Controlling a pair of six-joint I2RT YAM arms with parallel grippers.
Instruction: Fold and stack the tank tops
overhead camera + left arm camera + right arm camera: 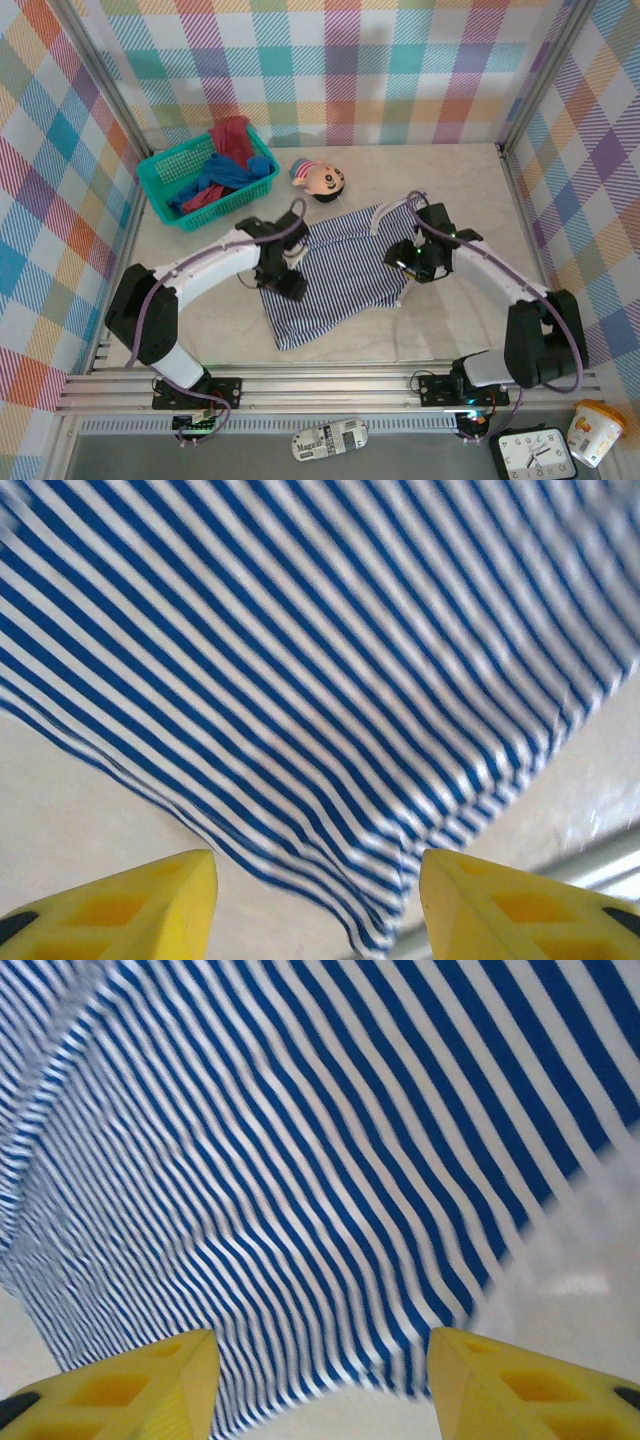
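Left claw [317, 860] and right claw [320, 1336] gape wide, empty, striped tank top [335, 270] just ahead. Looks like first fold; next, each must pinch an edge.

From above, the striped tank top [340, 265] covers mid-table, with the left gripper [291, 286] at its 9 o'clock edge and the right gripper [406, 262] at 3, both with fingers spread. At 12 the doll [318, 180] sits just beside the cloth. At 10 stands the teal basket [228, 203], heaped with the red top [235, 140] and blue top [215, 180]. Bare table [470, 190] lies open at 2, and a strip at 6.
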